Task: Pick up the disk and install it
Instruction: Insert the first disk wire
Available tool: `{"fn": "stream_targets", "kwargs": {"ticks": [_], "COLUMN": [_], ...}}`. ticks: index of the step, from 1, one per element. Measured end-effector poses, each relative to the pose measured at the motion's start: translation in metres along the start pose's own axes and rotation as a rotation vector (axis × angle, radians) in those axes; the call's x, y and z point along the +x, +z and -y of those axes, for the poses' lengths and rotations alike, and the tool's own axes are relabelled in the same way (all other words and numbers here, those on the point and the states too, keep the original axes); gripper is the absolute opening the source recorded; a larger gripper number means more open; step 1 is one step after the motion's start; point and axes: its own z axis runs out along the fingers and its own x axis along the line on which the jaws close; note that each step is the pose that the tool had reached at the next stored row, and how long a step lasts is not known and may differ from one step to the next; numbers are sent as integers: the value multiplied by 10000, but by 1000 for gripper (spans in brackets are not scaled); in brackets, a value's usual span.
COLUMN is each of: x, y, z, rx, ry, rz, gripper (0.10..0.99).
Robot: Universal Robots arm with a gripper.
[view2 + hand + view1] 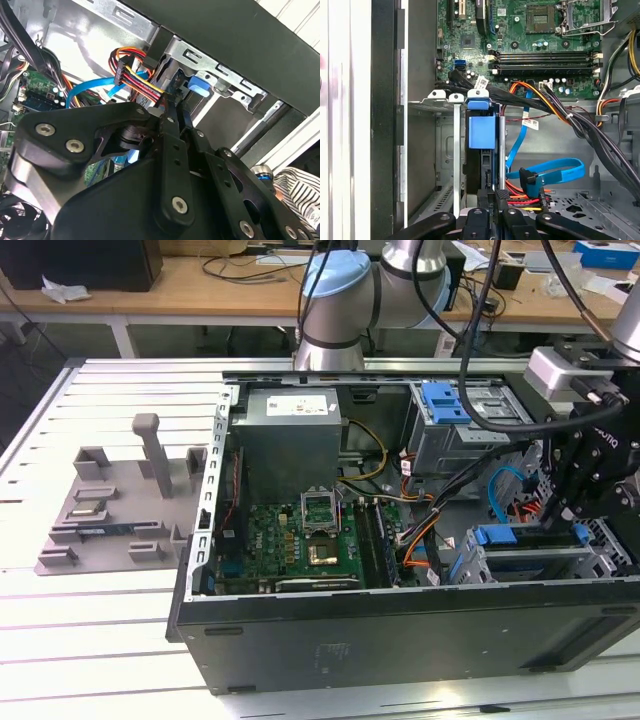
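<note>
Two things worry me from here: the cables and the alignment. The disk stands edge-on in a slot of the metal drive cage, its blue carrier bracket facing the first wrist view. From these pictures I cannot tell how deep it sits. If it enters the rails slightly tilted, I judge it could bind against the cage wall, and pressure from the arm would then strain the plastic bracket rather than seat the drive. Just beside the slot a looped blue data cable and a red, orange and yellow power lead lie close to the pincer. Either could be caught between the disk and the cage, or snagged on the fingers, and a snagged lead might tug on its plug at the motherboard. The pincer is drawn narrow, its tips nearly together right at the near end of the disk. It is in line with the disk and touching it or very close to it, but I cannot tell whether it is clamping the edge or only pressing on it. In the exterior view the pincer hangs at the lower right of the frame, inside the open computer case on the slatted counter. A blue bracket tab of the cage area shows just to its left in that frame.
</note>
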Motion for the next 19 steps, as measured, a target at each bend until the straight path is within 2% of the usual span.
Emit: {"fn": "stream_targets", "kwargs": {"ticks": [4,5,6,7,12,13,15,17,19], "x": [-1,-3,-3,-1,-32,-41,-62,-62,-62], "y": [3,15,9,-14,-239,-285,-412,-467,-472], "z": [1,2,1,1,-5,-6,-9,-11,-11], "rx": [0,1,-1,0,0,0,0,0,0], "ry": [-1,-4,-2,-1,0,0,0,0,0], "rz": [3,29,-6,-19,-35,-38,-39,-36,-34], "gripper": [169,180,243,243,227,106,106,106,106]}}
